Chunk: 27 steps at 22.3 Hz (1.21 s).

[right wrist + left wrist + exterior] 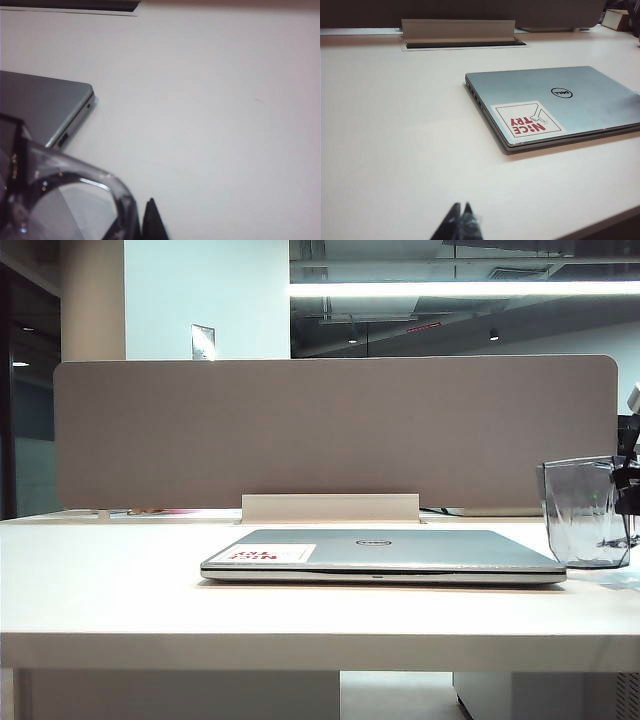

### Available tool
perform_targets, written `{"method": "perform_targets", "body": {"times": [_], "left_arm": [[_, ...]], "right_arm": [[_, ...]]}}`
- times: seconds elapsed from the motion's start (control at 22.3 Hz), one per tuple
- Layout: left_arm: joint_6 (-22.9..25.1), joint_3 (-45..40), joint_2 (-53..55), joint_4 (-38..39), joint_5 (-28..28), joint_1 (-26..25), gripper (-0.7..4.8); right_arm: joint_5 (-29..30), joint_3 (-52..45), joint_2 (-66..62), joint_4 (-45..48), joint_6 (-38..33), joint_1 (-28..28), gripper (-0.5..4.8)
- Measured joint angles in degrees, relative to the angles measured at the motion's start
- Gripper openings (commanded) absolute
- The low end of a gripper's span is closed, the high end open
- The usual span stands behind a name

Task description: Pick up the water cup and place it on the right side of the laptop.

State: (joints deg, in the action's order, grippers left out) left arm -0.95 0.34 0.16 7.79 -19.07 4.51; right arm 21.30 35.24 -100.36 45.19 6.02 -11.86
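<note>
Right wrist view is showing the right gripper point(131, 220) pinching the rim of the water cup point(65, 200), its jaws squeezed narrow on the cup's wall. The cup is just beside the right end of the laptop point(42, 107), near its corner. Exterior view is showing the cup point(588, 512) held slightly tilted just over the white table point(100, 590), with the dark gripper point(627, 490) at its right side. The left gripper point(460, 220) is hanging near the laptop's point(555, 105) front left corner, tips pressed together, holding nothing.
</note>
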Motion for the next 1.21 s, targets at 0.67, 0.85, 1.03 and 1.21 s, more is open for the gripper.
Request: {"method": "perform_targets", "body": {"times": [0.67,0.85,1.03,1.21], "left_arm": [[0.0,0.0,0.0,0.0,0.0,0.0,-0.04],[0.0,0.0,0.0,0.0,0.0,0.0,-0.04],[0.0,0.0,0.0,0.0,0.0,0.0,-0.04],[0.0,0.0,0.0,0.1,0.0,0.0,-0.04]], "right_arm": [[-0.7,0.2,-3.6,1.3,0.3,-0.1,0.65],[-0.7,0.2,-3.7,0.5,0.3,-0.1,0.65],[-0.7,0.2,-3.7,0.4,0.1,-0.1,0.65],[-0.7,0.2,-3.6,-0.2,-0.3,-0.1,0.65]]}}
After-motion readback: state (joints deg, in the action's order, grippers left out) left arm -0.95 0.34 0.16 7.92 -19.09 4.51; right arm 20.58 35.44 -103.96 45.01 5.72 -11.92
